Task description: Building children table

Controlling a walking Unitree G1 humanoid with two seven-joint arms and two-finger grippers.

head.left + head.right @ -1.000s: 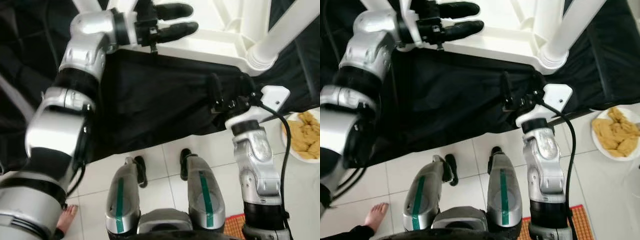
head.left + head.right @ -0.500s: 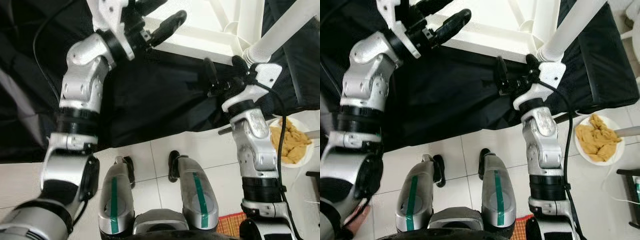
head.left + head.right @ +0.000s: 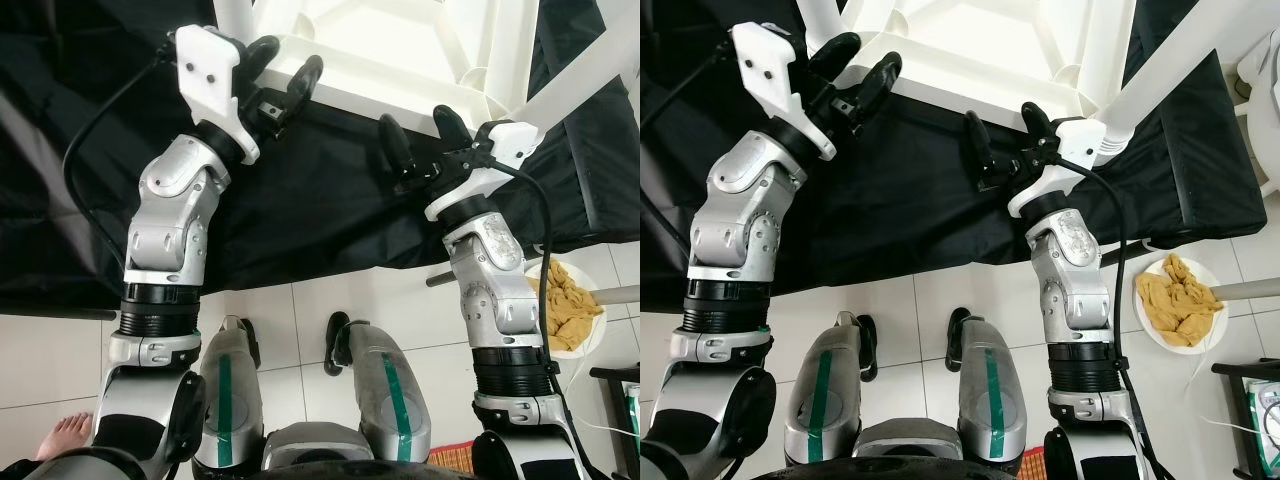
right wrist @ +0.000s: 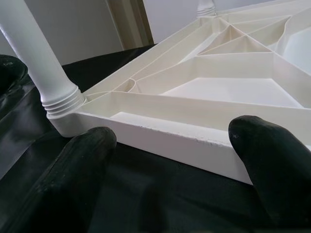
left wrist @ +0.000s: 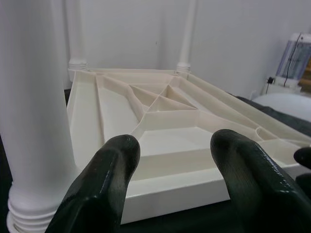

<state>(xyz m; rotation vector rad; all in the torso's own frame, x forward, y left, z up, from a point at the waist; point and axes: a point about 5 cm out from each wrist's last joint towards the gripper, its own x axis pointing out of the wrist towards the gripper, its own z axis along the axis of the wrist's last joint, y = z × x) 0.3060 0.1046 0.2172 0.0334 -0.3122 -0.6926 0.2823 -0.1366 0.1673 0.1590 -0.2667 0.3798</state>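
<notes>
1. The white children's table lies upside down on a black cloth, its ribbed underside up and its legs screwed into the corners and rising away from the cloth.
2. The left tool is at the near edge of the tabletop by the left corner. Its two black fingers are spread wide with nothing between them.
3. The right tool hangs just short of the same near edge, closer to the right corner. It is also spread wide and grips nothing.
4. In the right wrist view the near rim runs crosswise straight ahead of the fingers, with a threaded leg socket off to one side. The long edge lies across both tools' line of reach.
5. The left tool seems the nearer of the two, though whether a finger already touches the rim cannot be made out.
6. I judge the coming move to be a two-armed grasp of that edge, each tool closing over the rim.
7. Nothing stands between tools and rim. The loose cloth below could snag a lower finger.
8. A plate of yellow cloth sits on the tiled floor to the right, well apart. A person's bare foot shows at lower left.
</notes>
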